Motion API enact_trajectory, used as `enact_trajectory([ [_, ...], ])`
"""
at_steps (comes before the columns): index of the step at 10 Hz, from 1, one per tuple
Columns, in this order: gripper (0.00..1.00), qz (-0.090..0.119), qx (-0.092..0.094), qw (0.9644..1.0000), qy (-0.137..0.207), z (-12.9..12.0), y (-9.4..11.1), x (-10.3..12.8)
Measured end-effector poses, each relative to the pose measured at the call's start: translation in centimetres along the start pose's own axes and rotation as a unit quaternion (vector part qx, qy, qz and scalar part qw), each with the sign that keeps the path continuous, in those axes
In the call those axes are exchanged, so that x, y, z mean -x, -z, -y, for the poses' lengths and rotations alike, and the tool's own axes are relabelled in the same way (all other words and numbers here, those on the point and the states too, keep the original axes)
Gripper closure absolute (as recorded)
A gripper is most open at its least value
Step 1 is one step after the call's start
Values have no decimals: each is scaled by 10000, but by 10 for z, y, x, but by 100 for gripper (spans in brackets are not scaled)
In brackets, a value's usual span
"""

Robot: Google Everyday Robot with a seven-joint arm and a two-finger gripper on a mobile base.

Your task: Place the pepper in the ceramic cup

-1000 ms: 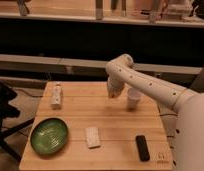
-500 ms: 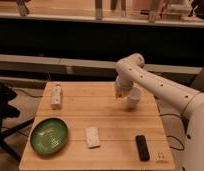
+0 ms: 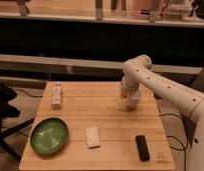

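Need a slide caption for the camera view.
Shut gripper over the cup at the table's far right; pepper not visible.

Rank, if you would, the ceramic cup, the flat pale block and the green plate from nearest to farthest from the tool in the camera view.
The tool is at the far right of the table.
1. ceramic cup: right at the tool, far right side.
2. pale block: front middle, left of the tool.
3. green plate: front left corner.

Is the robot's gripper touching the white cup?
Cannot tell. In the camera view the gripper overlaps the ceramic cup, far right on the table; neither contact nor gap shows.
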Motion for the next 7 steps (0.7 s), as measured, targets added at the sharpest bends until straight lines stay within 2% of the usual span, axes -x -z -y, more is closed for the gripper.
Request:
enact_trajectory([
  [5, 100, -3, 7, 10000, -69, -8, 2, -8],
  [7, 100, -61, 11, 9999, -108, -15, 11, -10],
])
